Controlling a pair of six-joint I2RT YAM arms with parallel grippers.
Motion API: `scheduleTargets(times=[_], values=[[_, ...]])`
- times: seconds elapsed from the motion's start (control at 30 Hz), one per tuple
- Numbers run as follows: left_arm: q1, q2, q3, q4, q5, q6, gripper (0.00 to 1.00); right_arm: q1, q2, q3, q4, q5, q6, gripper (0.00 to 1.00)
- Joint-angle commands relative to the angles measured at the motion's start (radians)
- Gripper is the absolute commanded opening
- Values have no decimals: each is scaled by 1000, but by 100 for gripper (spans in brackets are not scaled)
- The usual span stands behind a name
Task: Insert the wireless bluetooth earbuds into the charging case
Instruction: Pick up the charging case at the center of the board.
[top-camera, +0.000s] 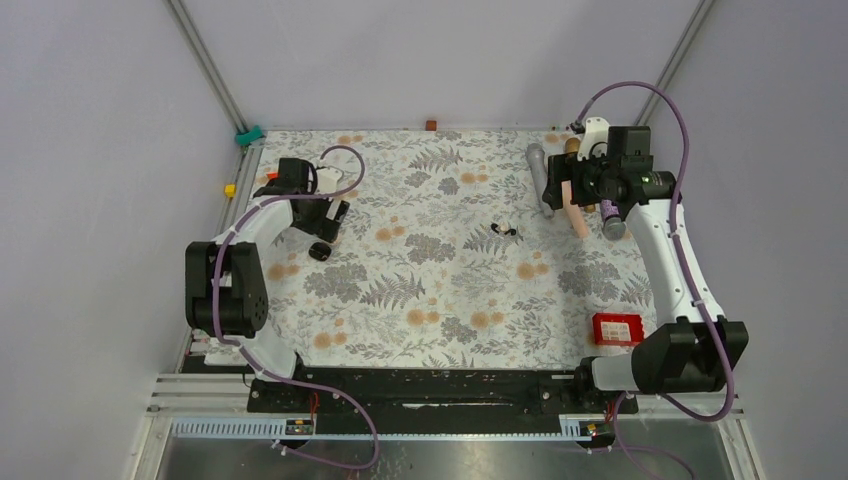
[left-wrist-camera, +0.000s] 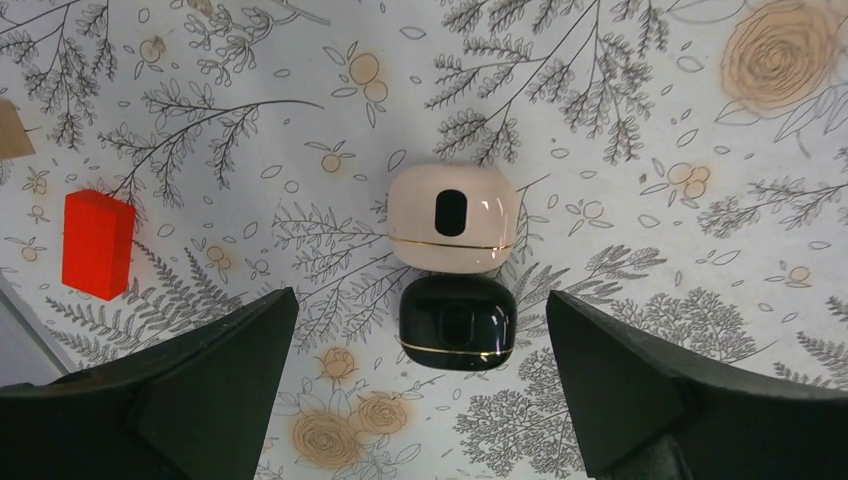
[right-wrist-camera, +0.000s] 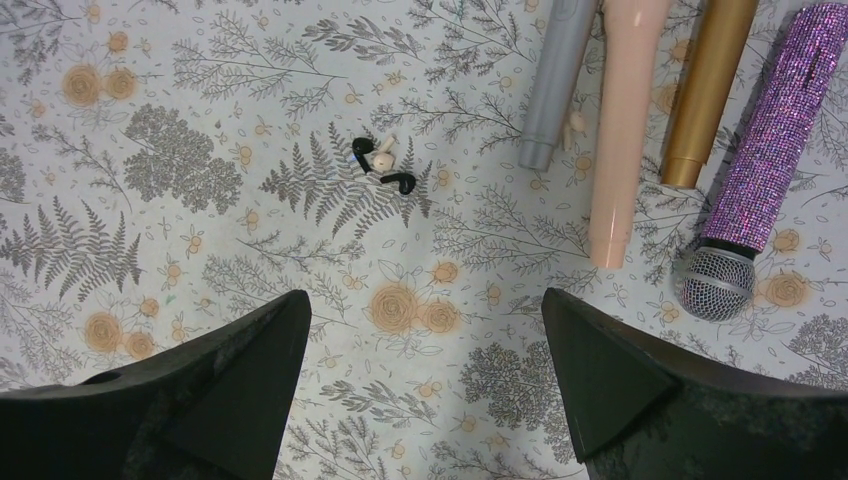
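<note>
The charging case is a rounded cream-pink shell with a dark oval on its face and a gold seam. It lies on the flowered cloth, touching a black case of the same shape just below it. My left gripper hovers above them, open, with the black case between its fingertips and nothing held. In the top view the left gripper is at the left of the cloth. The wireless bluetooth earbuds lie together mid-table. My right gripper hangs open and empty, well short of them.
A grey tube, a long pale-pink cylinder, a gold tube and a purple glitter microphone lie side by side under the right arm. A red block sits left of the cases. A red box rests near the right arm's base.
</note>
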Motion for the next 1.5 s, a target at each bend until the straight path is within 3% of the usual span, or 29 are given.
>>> scheduleTargets(times=[0.0, 0.47, 0.53, 0.93, 1.1, 1.23, 1.33, 1.47], values=[[1, -13, -17, -6, -65, 46, 99, 4, -47, -6, 37, -39, -6, 94], [2, 77, -28, -88, -41, 52, 97, 3, -65, -10, 38, -42, -5, 94], [2, 90, -35, -88, -48, 55, 93, 3, -66, -11, 38, -43, -3, 94], [4, 91, -69, -77, -39, 59, 43, 3, -84, -9, 36, -54, 4, 94], [-6, -36, -119, -89, 20, 88, 36, 2, -111, 5, 25, -120, 30, 94], [-53, -216, -164, -132, 118, 150, 36, 4, -124, 31, 11, -305, 90, 94], [-140, -385, -186, -176, 199, 188, 38, 33, -124, 34, 21, -463, 153, 93], [-311, -532, -158, -218, 260, 203, 41, 146, -121, -2, 56, -527, 226, 93]])
